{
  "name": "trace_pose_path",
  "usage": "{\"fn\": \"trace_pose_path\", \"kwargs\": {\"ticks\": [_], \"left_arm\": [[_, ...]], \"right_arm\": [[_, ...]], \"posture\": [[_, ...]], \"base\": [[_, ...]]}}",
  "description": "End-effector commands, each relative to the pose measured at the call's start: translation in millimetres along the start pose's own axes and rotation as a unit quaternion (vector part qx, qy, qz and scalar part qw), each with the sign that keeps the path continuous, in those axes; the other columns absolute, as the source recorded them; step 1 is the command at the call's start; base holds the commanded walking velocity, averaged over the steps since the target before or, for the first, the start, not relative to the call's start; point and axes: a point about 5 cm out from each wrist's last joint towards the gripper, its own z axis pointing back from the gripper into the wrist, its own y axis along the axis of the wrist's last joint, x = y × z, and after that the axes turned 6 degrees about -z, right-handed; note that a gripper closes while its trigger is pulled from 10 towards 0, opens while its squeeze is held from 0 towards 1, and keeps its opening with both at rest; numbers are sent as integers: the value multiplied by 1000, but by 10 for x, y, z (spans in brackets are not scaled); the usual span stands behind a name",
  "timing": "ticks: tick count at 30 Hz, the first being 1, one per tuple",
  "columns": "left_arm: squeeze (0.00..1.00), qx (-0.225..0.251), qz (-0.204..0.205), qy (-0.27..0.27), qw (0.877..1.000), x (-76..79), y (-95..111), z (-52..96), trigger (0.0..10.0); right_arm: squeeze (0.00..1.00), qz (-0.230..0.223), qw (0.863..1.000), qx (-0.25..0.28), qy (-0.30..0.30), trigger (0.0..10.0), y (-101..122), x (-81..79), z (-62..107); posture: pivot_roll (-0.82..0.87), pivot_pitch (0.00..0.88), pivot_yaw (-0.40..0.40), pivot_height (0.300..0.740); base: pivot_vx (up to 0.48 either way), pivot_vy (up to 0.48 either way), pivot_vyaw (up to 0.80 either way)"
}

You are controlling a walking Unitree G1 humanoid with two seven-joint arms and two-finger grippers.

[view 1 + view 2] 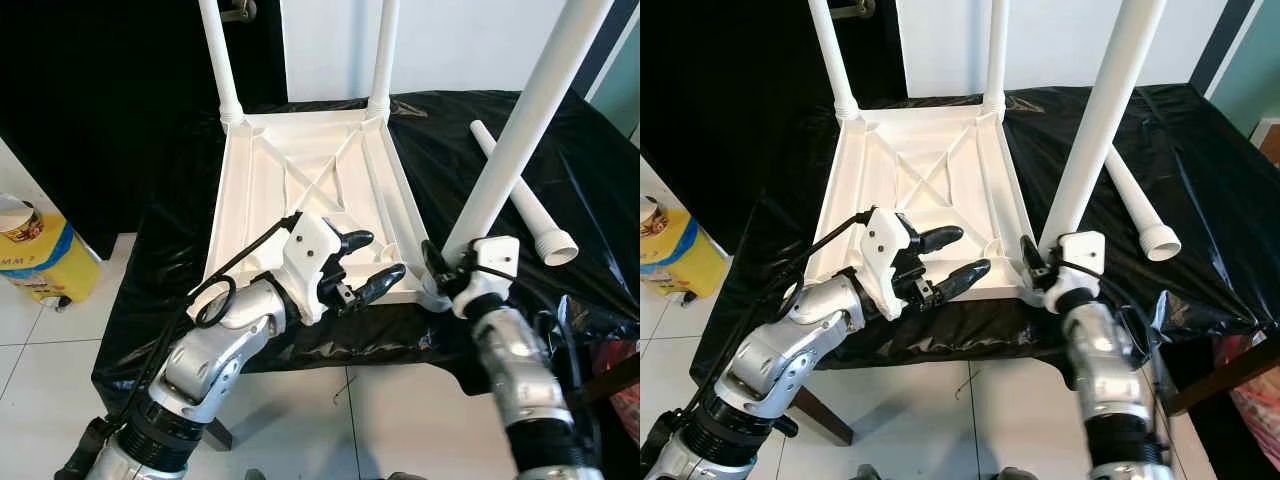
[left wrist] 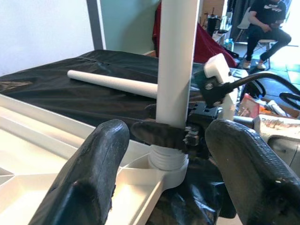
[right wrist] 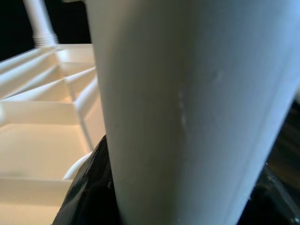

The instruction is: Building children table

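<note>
With the right end effector (image 1: 440, 268) clamped on the leg (image 1: 520, 130) tilting toward 1 o'clock in the tabletop's (image 1: 300, 190) 5 o'clock socket, and the left end effector (image 1: 368, 262) wide open, the threads may cross and jam.

Inverted white tabletop (image 1: 300, 190) with three upright white legs (image 1: 520, 130) seated in its corners; a fourth leg (image 1: 525, 200) lies loose beside it.

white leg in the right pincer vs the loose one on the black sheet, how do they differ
The held leg stands upright, tilted slightly, its threaded end at the corner socket of the upturned tabletop; the loose leg lies flat on the black sheet, apart from the tabletop. The right pincer clamps the held leg near its base; nothing touches the loose leg. The left pincer hovers open beside the socket. Both legs are white tubes with a ribbed end.
</note>
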Motion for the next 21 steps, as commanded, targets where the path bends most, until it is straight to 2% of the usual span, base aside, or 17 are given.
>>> {"fn": "trace_pose_path", "kwargs": {"ticks": [1, 7, 9, 14, 21], "left_arm": [[0, 6, -5, -44, 999, 47, 18, 1, 10000], [0, 6, -6, -43, 999, 36, 20, 3, 10000], [0, 5, -7, -41, 999, 26, 19, 13, 10000], [0, 7, -8, -44, 999, 33, 24, 2, 10000], [0, 7, -9, -46, 999, 36, 24, -1, 10000]], "right_arm": [[0, -13, 998, -48, -42, 10000, -193, 36, 65], [0, -9, 994, -50, -95, 10000, -217, -12, 82], [0, -23, 993, -50, -105, 10000, -240, -146, 95], [0, -27, 994, -38, -97, 10000, -196, -245, 93], [0, -36, 994, -17, -99, 10000, -128, -293, 94]], "posture": [[-47, 74, 18, 740], [-39, 71, 15, 740], [-37, 68, 15, 740], [-38, 59, 17, 740], [-38, 55, 18, 740]], "base": [[0, 0, 0], [0, 0, 0], [0, 0, 0], [0, 0, 0], [0, 0, 0]]}}
